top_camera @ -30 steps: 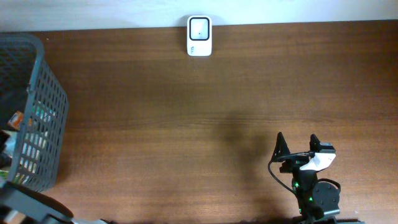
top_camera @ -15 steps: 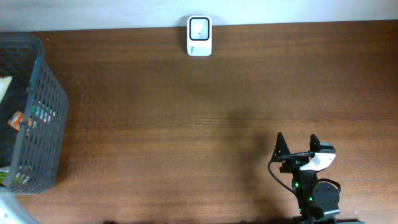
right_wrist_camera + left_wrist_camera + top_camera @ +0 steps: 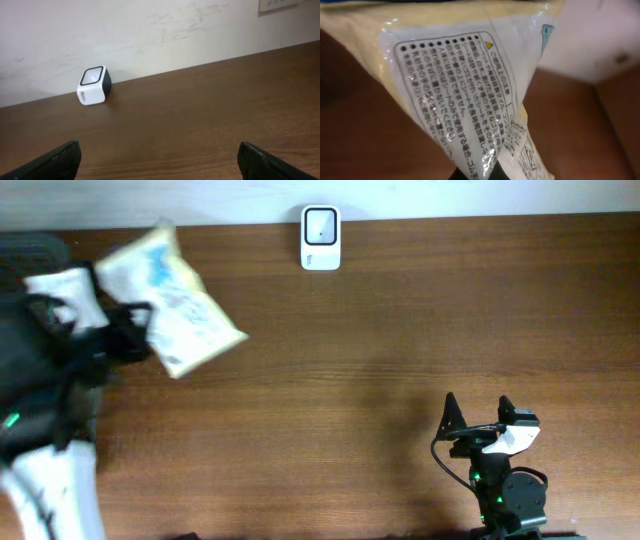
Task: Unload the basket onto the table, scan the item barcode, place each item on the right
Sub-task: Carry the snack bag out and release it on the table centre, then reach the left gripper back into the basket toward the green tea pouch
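My left pincer (image 3: 130,332) is clamped tight on 1 edge of a pale yellow and white crinkly plastic packet (image 3: 175,305), at the upper left of the overhead frame. In the left wrist view my dark fingertips (image 3: 475,172) pinch the packet's (image 3: 460,90) lower edge at bottom centre. The film fills most of that frame, with a black-bordered block of small printed text facing the lens. No barcode shows there that I can make out; it may be on another face.

The packet hangs in the air over the brown wooden table (image 3: 350,380), tilted, its free end pointing right and down.

The small white box-shaped scanner with a dark-rimmed window (image 3: 320,238) sits at top centre against the pale wall, to the right of the packet and well apart from it. The right wrist view has the scanner (image 3: 93,85) at centre left, nothing in front of its window.

My right pincer (image 3: 477,402) is at lower right, 2 jaws spread wide, holding nothing, well away from both.

Progress, my call: pick-up done, item in hand. Left to do: lay it down on the table to the left of the scanner, turn the barcode face to the window, get the read. Roughly a third through.
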Tool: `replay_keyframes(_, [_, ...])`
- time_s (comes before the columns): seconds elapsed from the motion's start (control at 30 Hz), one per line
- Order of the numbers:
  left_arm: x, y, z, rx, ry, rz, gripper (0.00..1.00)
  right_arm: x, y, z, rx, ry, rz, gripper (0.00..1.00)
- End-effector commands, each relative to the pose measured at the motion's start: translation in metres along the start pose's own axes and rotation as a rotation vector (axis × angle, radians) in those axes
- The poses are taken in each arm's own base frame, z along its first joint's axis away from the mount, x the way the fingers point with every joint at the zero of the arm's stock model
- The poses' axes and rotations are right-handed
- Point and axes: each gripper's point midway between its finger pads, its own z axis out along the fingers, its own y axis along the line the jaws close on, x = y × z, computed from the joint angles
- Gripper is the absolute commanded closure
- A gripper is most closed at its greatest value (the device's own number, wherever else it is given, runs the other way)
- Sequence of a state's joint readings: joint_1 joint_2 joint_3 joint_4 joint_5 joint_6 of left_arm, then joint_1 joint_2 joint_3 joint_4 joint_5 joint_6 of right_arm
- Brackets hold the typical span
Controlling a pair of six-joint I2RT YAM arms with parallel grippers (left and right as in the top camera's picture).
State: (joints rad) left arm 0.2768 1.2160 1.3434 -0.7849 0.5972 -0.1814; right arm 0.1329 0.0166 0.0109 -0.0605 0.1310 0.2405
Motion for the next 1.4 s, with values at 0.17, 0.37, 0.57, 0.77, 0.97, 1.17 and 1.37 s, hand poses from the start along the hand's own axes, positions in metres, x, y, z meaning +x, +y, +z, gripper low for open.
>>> replay_keyframes(0.17, [0.117, -0.019, 0.152, 0.093, 0.346, -0.165, 1.0, 0.004, -0.001, 0.0, 0.003, 0.009, 0.006, 0.01])
replay_keyframes(0.37, [0.16, -0.035, 0.207, 0.007, 0.392, -0.228, 1.0, 0.004, -0.001, 0.0, 0.003, 0.009, 0.006, 0.01])
replay_keyframes(0.57, [0.182, -0.041, 0.221, -0.045, 0.413, -0.18, 0.78, 0.004, -0.001, 0.0, 0.003, 0.009, 0.006, 0.01])
replay_keyframes(0.77, [0.177, -0.04, 0.219, -0.042, 0.4, -0.184, 0.39, 0.004, -0.001, 0.0, 0.003, 0.009, 0.006, 0.01])
replay_keyframes(0.97, [0.06, -0.043, 0.157, -0.05, 0.115, -0.036, 0.35, 0.004, -0.001, 0.0, 0.003, 0.009, 0.006, 0.01])
replay_keyframes(1.17, [-0.035, -0.009, 0.043, -0.304, -0.186, 0.03, 0.03, 0.004, -0.001, 0.0, 0.003, 0.009, 0.006, 0.01])
replay_keyframes(1.37, [-0.063, 0.089, -0.082, -0.696, -0.39, -0.112, 0.01, 0.004, -0.001, 0.0, 0.003, 0.009, 0.006, 0.01])
